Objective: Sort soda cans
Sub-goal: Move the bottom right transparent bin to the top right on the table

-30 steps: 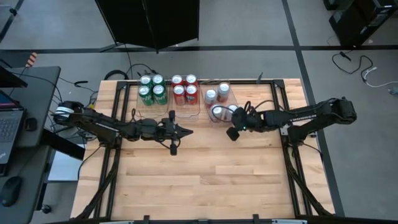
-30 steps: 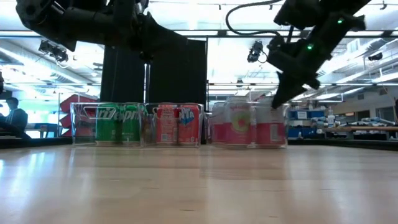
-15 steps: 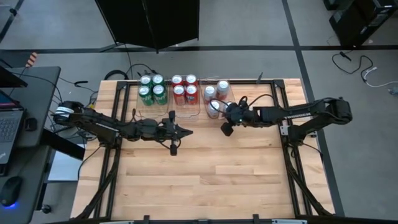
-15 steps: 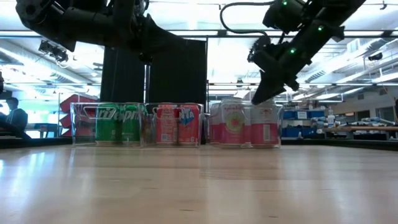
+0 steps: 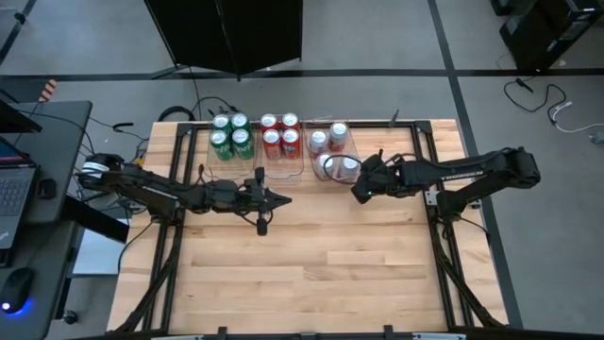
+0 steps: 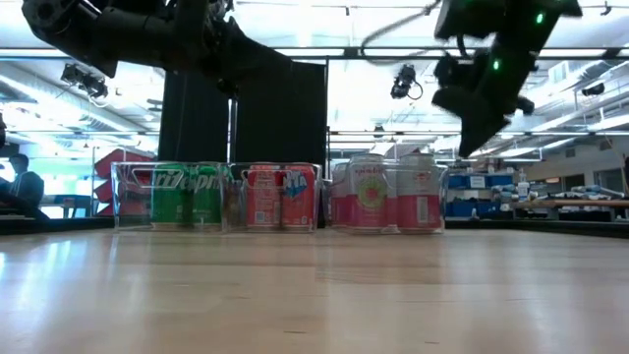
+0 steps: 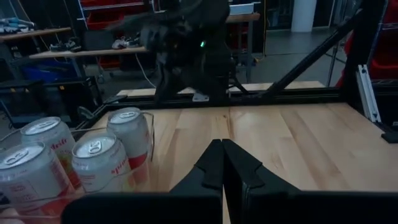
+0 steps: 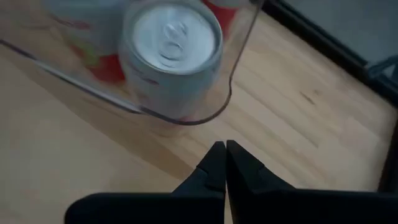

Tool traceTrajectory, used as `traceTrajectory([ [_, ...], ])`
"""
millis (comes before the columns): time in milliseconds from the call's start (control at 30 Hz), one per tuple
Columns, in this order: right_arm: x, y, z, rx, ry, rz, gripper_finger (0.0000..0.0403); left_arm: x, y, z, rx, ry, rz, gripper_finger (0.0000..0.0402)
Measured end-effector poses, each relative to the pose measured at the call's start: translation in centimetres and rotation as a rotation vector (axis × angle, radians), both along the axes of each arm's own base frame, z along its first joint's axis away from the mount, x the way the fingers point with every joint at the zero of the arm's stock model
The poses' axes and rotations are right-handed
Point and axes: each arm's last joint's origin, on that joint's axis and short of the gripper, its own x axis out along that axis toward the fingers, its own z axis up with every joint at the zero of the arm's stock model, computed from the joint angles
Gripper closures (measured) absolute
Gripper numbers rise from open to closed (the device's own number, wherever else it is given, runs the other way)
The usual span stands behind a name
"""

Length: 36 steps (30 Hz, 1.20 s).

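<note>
round silver-topped soda cans point(image 5: 337, 133) (glossy) in clear trays point(image 5: 283, 170).

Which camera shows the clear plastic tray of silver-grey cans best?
The high view: the clear plastic tray shows whole, cans inside. The low view gives only its front wall; the left wrist view one end; the right wrist view just a corner.

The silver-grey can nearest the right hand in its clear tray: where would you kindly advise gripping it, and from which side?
Probably from straight above. The silver-grey can stands upright in the clear tray, whose wall blocks a level approach, and other cans crowd its far side. Open the shut right hand, lower it over the silver top, and close on the upper curved wall, fingers on two opposite sides.
</note>
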Motion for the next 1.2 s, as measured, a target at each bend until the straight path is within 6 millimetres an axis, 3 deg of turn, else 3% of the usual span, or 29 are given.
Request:
traceTrajectory([
  [267,0.9,-0.8,-2.3,0.044,-0.141,0.074,0.0403,0.0,0.0,-0.3,-0.015,0.033,0.001,0.0401],
  [933,2.9,-1.3,-2.6,0.025,-0.216,0.196,0.0403,-1.2,0.2,0.8,0.001,0.047,-0.004,0.0401],
  [1200,2.2,-0.4,-1.6,-0.012,-0.192,0.292,0.0403,-1.9,0.2,1.7,-0.007,0.008,-0.095,0.0401],
])
